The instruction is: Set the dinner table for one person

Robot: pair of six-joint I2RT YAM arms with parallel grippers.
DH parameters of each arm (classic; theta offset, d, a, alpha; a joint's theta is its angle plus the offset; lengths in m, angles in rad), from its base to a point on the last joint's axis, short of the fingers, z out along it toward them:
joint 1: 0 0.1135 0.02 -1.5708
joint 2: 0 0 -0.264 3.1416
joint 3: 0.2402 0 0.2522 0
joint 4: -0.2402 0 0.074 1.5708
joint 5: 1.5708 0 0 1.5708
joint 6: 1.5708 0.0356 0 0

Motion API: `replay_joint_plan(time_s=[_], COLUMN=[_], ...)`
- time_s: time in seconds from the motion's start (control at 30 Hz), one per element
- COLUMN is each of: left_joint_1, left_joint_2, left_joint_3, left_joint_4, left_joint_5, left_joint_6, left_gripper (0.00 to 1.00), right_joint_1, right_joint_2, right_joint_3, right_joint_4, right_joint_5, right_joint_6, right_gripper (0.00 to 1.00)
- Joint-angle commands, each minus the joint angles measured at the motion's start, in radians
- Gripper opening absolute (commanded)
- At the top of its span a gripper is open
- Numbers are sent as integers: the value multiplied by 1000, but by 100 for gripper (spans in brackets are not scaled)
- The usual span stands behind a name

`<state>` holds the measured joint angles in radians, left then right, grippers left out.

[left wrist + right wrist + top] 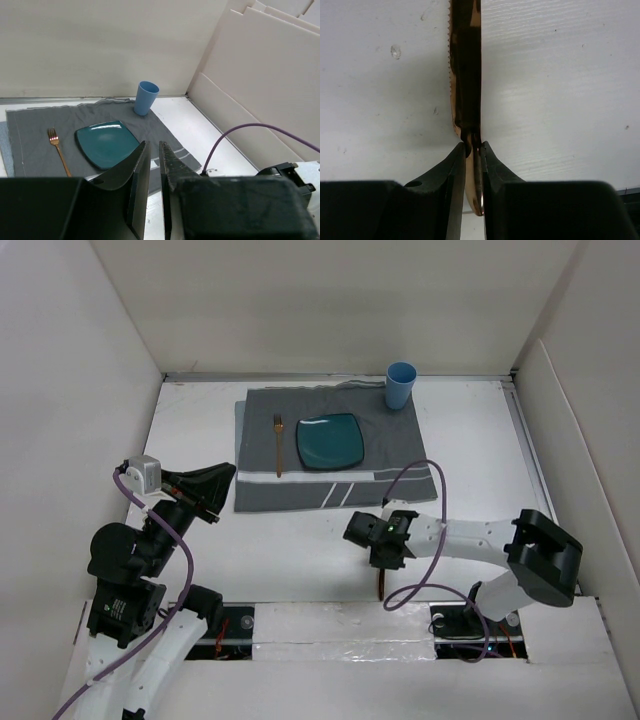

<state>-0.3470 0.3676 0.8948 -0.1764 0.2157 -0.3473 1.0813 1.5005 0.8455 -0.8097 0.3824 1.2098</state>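
Right gripper [383, 558] is clamped on the copper knife [467, 75]. In the right wrist view the fingers [456, 165] pinch it narrowly where the serrated blade meets the handle. I cannot tell whether it is off the dinner table [470, 440] or resting on it.

Knife location: near strip of bare tabletop, in front of the right arm's base and well apart from the grey placemat [400, 455]. Only a short length shows in the top view, poking out toward the arm bases.

Left gripper [154, 150]: fingers nearly closed, thin gap, nothing between them. It hangs off the mat's near left corner.

On the mat: fork [278, 445] left of the teal square plate [330, 443], blue cup [401, 386] at the far right corner.

Key relation: the free patch of mat right of the plate lies almost straight away from the right gripper, toward the far wall. The right arm is the nearer one and has the knife.

The knife's long axis runs near-to-far, roughly parallel to the fork, so I judge little yaw is needed. The blade seems to point away from the bases, as the fork's tines do. Matching them would need no half turn.

Risk: a thin pinch may let the knife swivel.
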Motion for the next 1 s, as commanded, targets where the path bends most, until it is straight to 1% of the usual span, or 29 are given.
replay_joint_plan(time_s=[0.0,0.13,0.2,0.3,0.63,0.73,0.83,0.97], left_joint_1=[-4,-4,-4,-4,-4,-4,-4,-4], left_joint_2=[-10,-10,-9,-10,-12,-10,-7,-1], left_joint_3=[12,10,10,10,7,6,6,4], left_joint_4=[43,41,43,41,41,41,40,43], left_joint_5=[-2,-9,-7,-9,-12,-12,-10,-12], left_joint_6=[13,13,13,13,14,14,16,14], left_gripper=[10,11,11,11,11,11,11,11], right_joint_1=[28,51,60,60,48,-15,-98,-208], right_joint_2=[-49,-85,-106,-118,-60,-62,-40,16], right_joint_3=[53,75,113,144,265,318,378,455], right_joint_4=[-85,-141,-178,-184,-226,-221,-207,-148], right_joint_5=[39,52,79,96,128,122,112,66], right_joint_6=[19,31,24,4,-87,-180,-308,-514], right_gripper=[2,2,2,2,0,0,0,0])
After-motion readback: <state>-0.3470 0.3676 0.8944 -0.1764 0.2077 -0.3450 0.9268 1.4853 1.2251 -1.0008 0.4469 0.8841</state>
